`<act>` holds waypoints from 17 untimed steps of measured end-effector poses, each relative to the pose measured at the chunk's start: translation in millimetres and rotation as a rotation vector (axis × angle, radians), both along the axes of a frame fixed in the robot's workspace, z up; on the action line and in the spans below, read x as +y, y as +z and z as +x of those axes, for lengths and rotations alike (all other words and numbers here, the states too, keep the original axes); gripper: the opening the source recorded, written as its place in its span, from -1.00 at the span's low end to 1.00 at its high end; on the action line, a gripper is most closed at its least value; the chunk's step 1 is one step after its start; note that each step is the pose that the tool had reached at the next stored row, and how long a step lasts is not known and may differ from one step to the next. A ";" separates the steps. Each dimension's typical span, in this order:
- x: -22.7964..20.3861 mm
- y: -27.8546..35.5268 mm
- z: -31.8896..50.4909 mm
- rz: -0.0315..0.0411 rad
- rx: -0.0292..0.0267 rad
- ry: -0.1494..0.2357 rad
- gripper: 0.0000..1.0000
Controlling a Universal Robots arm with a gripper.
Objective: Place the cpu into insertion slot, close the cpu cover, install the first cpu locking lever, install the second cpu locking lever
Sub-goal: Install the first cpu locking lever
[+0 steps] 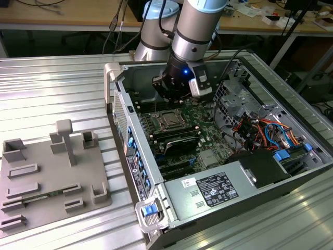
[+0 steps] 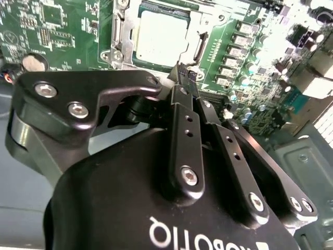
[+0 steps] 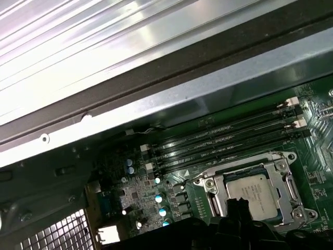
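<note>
Gripper (image 2: 183,78), fingers pinched together empty, likely as a pushing tip, hangs above the cpu (image 2: 158,36) seated under the cpu cover (image 2: 195,21).

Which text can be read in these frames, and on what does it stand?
Gripper: white maker's lettering on its body, upside down, partly cut off by the picture's edge; not quoted.
Power supply label: print too small to read.
Case-wall sticker: too small.
Motherboard: white markings, too small.
</note>
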State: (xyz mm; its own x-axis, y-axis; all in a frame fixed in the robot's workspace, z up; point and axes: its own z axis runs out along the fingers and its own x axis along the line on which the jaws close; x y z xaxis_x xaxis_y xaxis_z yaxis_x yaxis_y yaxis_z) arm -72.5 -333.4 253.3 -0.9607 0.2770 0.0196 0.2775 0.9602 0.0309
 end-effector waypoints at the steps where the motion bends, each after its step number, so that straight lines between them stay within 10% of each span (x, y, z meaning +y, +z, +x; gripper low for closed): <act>1: 0.0 0.0 0.0 0.0000 -0.0001 0.016 -0.79; 17: 0.0 0.4 0.0 0.0037 -0.0080 0.363 -0.79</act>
